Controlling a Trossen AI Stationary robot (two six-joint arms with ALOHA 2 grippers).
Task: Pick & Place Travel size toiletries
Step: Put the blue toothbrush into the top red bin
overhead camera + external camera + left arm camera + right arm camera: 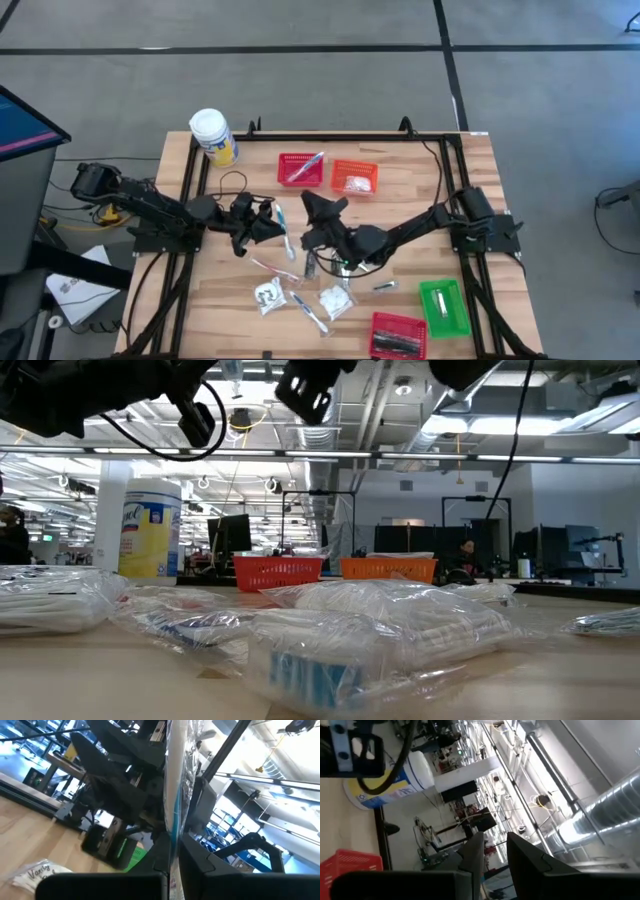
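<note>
Several clear-wrapped toiletry packets (335, 300) and slim sticks (311, 263) lie flat on the wooden table (420, 190), toward its near middle. My left gripper (268, 226) hangs over the table's left middle, shut on a long clear-wrapped white and blue stick (284, 228). My right gripper (312, 208) hangs just right of it, above the table and pointing toward the far left. In the right wrist view its fingers (470, 857) stand a narrow gap apart, and I see nothing between them. My left gripper pinches the wrapped stick (174, 827) between its two fingers, partway along its length. The fingers come about level from the table's left and lie across the stick. The stick runs on past the fingers both ways and is lifted clear of the table.
At the far middle stand a red basket (300, 168) with a stick in it and an orange basket (355, 178) holding white packets. A green basket (443, 305) and another red basket (398, 335) sit near right. A white-lidded yellow jar (213, 137) stands far left.
</note>
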